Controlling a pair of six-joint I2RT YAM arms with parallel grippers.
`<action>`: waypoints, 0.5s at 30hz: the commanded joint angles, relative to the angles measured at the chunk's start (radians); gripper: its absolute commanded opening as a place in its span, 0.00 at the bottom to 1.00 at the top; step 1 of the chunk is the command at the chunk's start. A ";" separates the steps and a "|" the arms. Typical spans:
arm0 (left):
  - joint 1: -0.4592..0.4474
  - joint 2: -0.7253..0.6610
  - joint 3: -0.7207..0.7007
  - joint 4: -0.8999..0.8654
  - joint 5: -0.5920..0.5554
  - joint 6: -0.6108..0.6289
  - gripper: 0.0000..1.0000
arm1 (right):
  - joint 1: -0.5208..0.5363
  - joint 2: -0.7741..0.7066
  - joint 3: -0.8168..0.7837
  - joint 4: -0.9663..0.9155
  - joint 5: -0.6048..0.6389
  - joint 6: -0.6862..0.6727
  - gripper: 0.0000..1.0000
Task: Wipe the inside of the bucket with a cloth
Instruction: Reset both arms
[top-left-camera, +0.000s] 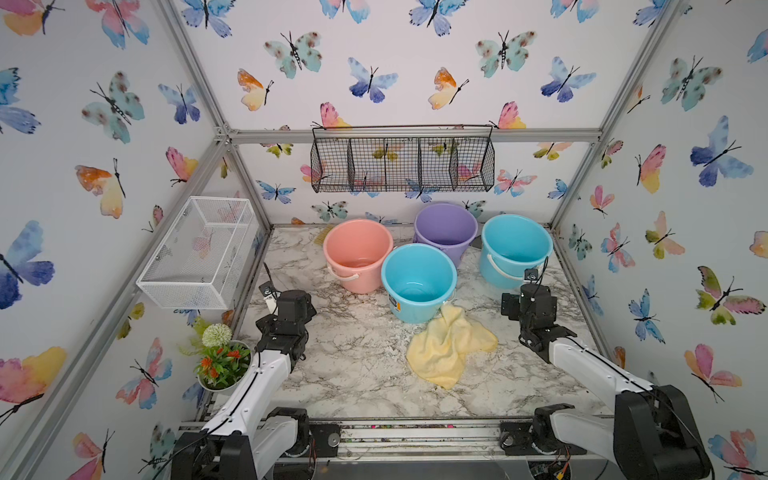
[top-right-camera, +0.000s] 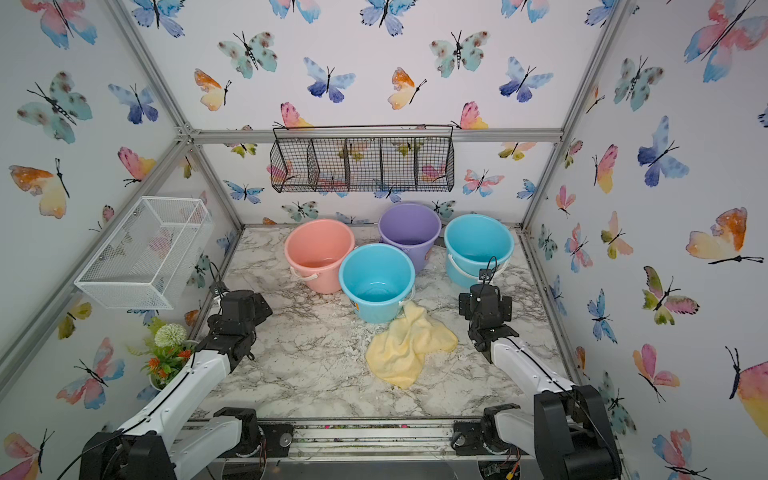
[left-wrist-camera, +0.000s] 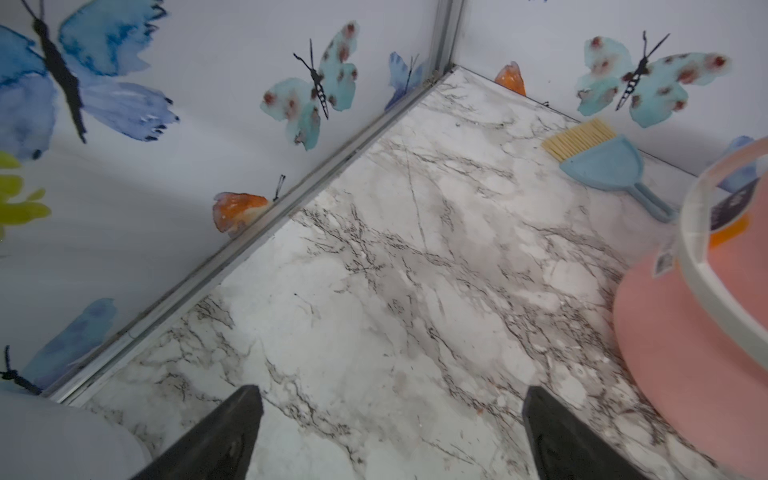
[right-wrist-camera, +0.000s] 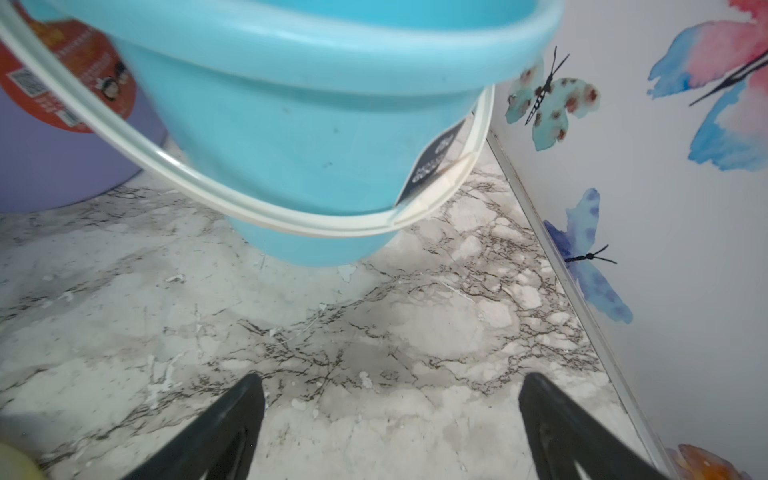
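The pale yellow cloth (top-left-camera: 449, 349) (top-right-camera: 409, 349) lies crumpled on the marble table. One of its corners rests against the nearer blue bucket (top-left-camera: 415, 270) (top-right-camera: 376, 270), which stands upright and holds nothing. My left gripper (left-wrist-camera: 392, 388) is open over bare table near the left wall, with the pink bucket (left-wrist-camera: 685, 353) (top-left-camera: 357, 249) beside it. My right gripper (right-wrist-camera: 390, 375) is open over bare table, facing the far-right blue bucket (right-wrist-camera: 311, 145) (top-left-camera: 515, 249). Neither gripper touches the cloth. In both top views the arms' wrists hide the fingers.
A purple bucket (top-left-camera: 446, 226) stands at the back. A blue dustpan brush (left-wrist-camera: 602, 166) lies in the back left corner. A flower pot (top-left-camera: 220, 361) sits by the left arm. A white mesh basket (top-left-camera: 199, 253) and a black wire basket (top-left-camera: 403, 162) hang on the walls.
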 joint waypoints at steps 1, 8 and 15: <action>-0.017 0.020 -0.098 0.349 -0.115 0.137 0.98 | -0.043 0.037 -0.084 0.352 -0.041 -0.028 0.98; -0.014 0.109 -0.271 0.844 -0.020 0.328 0.98 | -0.084 0.137 -0.240 0.773 -0.110 -0.089 0.98; -0.014 0.158 -0.297 0.927 0.082 0.403 0.99 | -0.084 0.112 -0.241 0.729 -0.217 -0.116 0.98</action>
